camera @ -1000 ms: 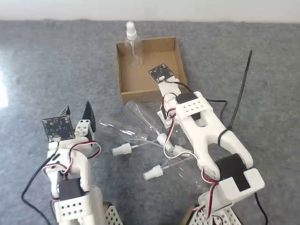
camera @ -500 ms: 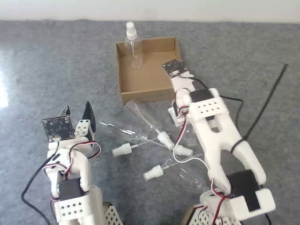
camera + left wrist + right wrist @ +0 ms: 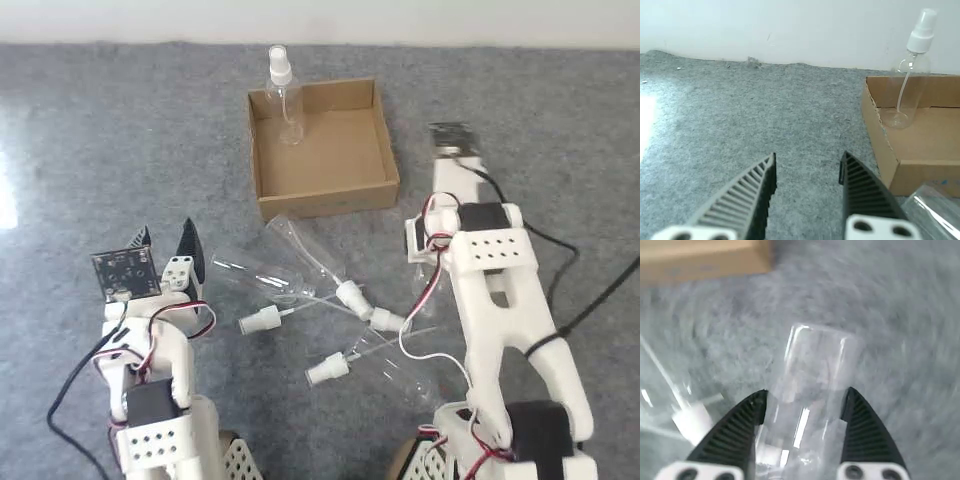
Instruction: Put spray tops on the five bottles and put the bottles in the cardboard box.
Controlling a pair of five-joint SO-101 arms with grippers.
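Observation:
The cardboard box (image 3: 262, 170) lies open at the back of the table, with one clear bottle (image 3: 285, 100) standing capped in its far left corner. Several clear bottles with white spray tops (image 3: 260, 320) lie in a loose pile in front of the box. My right gripper (image 3: 806, 391) is partly closed over the pile's right side, and a lying clear bottle (image 3: 815, 360) sits between its fingers, most likely gripped. My left gripper (image 3: 807, 175) hangs open and empty above the carpet at the near left, pointing toward the box (image 3: 880, 130) and the standing bottle (image 3: 910, 75).
Grey carpet covers the table up to a white wall at the back. My right arm (image 3: 490, 270) stretches over the right side, right of the box. A white spray top (image 3: 690, 420) lies beside the right gripper. Bare carpet spreads left of the box.
My right arm has swung from above the box to the right, and its gripper now most likely holds a bottle. The left arm has not moved.

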